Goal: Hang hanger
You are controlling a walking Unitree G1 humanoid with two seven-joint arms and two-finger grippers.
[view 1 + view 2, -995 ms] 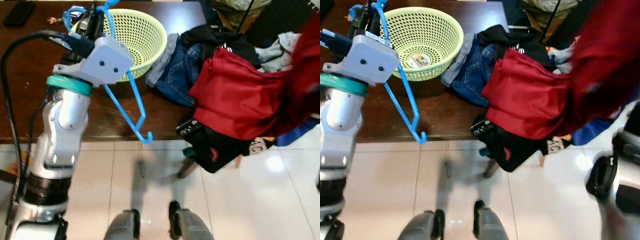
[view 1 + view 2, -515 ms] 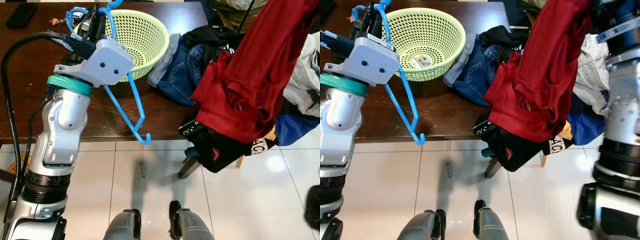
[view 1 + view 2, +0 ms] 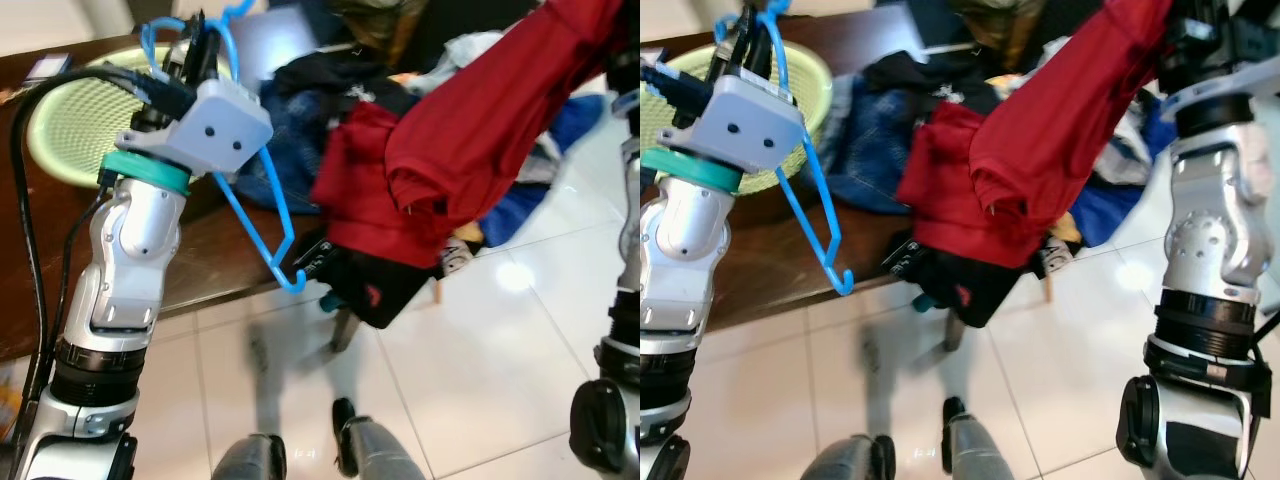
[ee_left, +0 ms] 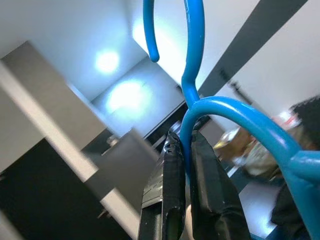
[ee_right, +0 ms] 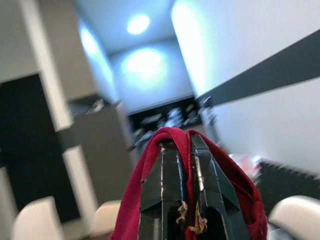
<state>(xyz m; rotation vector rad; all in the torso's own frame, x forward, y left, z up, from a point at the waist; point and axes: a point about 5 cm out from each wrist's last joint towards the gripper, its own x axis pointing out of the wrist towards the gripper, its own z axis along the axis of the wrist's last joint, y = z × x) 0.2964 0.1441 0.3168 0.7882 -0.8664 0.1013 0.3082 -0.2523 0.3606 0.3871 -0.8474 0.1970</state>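
Blue plastic, thin and curved: that is the clothes hanger [image 3: 262, 225] the robot holds up on its left side. The left hand [image 4: 183, 150] has its two black fingers [image 4: 167, 165] pressed together on the hanger's neck just below the hook, which rises past the fingertips in the left wrist view. From the head views the hanger hangs tilted down from the raised left wrist, its lower end curling into a small hook just over the near edge of the dark brown wooden table [image 3: 205, 265].

On the other side the right hand [image 5: 182, 150] is lifted high and pinches a fold of a red fabric garment [image 3: 1040, 160]; the cloth drapes over both fingertips in the right wrist view and falls in a long sweep down toward the heap below.

That heap is a pile of mixed clothes [image 3: 330, 120] lying on the table, with blue denim, black pieces and some pale fabric among it. A black garment [image 3: 375, 285] sags off the table's front edge toward the floor. Behind the left arm sits a pale green perforated plastic basket [image 3: 70, 120], partly hidden by the wrist housing.

Glossy white floor tiles [image 3: 480, 360] stretch out beneath, and the robot's own feet [image 3: 350, 470] show at the bottom of the head views. The head views are somewhat blurred.
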